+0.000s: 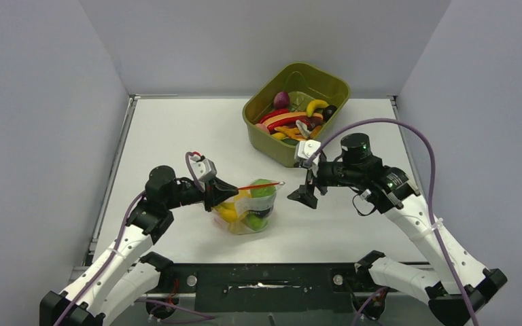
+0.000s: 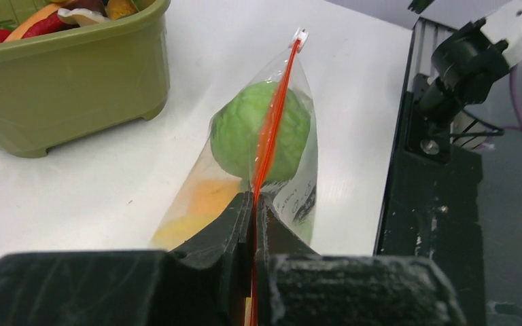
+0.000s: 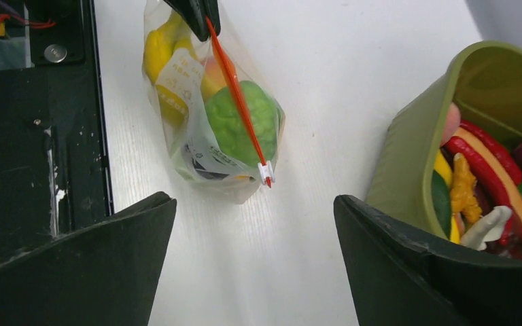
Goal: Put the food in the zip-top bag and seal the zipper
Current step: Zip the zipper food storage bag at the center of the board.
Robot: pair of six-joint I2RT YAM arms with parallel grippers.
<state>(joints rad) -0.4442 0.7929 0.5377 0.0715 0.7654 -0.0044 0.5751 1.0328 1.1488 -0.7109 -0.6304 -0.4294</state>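
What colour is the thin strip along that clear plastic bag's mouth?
Zipper strip: orange-red, best in left wrist view.

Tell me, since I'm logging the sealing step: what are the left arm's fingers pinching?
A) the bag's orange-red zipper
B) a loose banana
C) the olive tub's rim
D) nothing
A: in the left wrist view the left gripper is shut on the zipper of the zip-top bag.

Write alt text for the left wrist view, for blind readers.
The left pincer is shut on the orange-red zipper of a clear zip-top bag holding a green toy fruit and yellow food. An olive-green tub of toy food stands at upper left on the table.
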